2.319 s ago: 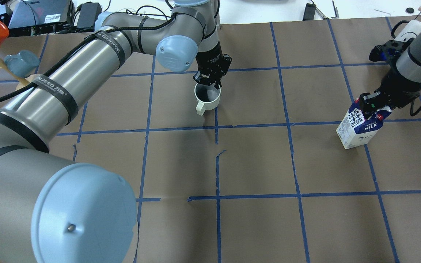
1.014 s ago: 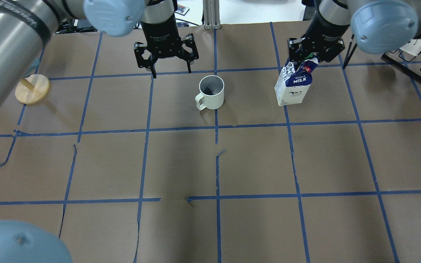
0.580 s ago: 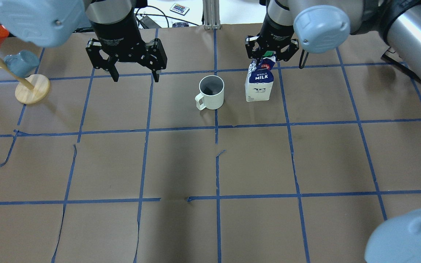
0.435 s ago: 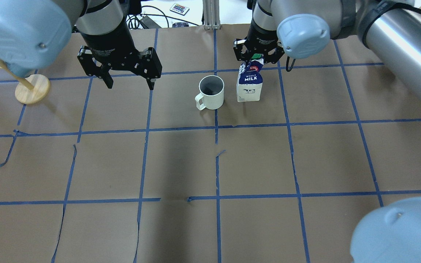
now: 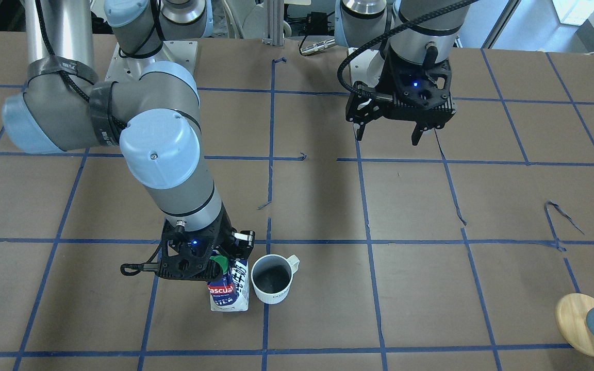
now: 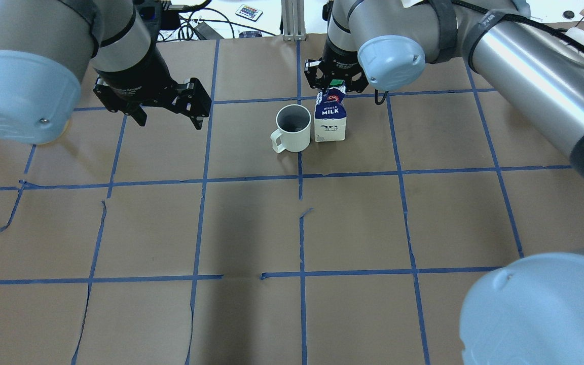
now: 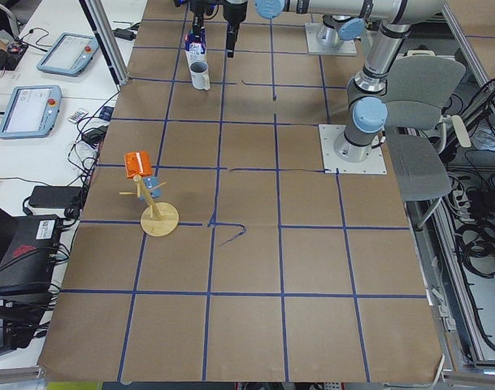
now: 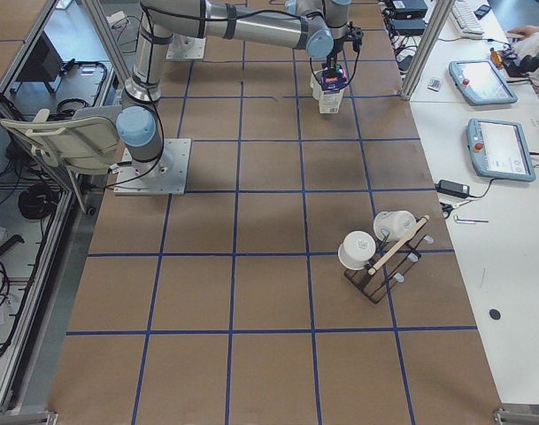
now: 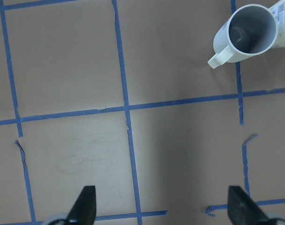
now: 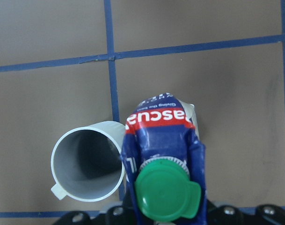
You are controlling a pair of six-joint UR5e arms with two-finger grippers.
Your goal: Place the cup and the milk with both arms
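Observation:
The white cup stands upright on the brown paper at the far middle of the table, handle toward the front left. The milk stands upright right beside it, touching or nearly so, its base at table level. My right gripper is shut on the milk's gable top; the right wrist view shows the green cap, the milk and the cup below. My left gripper is open and empty, raised well left of the cup. The left wrist view shows its fingertips and the cup.
A wooden mug stand with an orange and a blue cup is at the table's left end, also in the front view. A black rack with white cups is at the right end. Blue tape lines grid the paper.
My right gripper has carried the milk leftward from the right side to beside the cup. My left gripper let go of the cup, opened and moved left, away from it.

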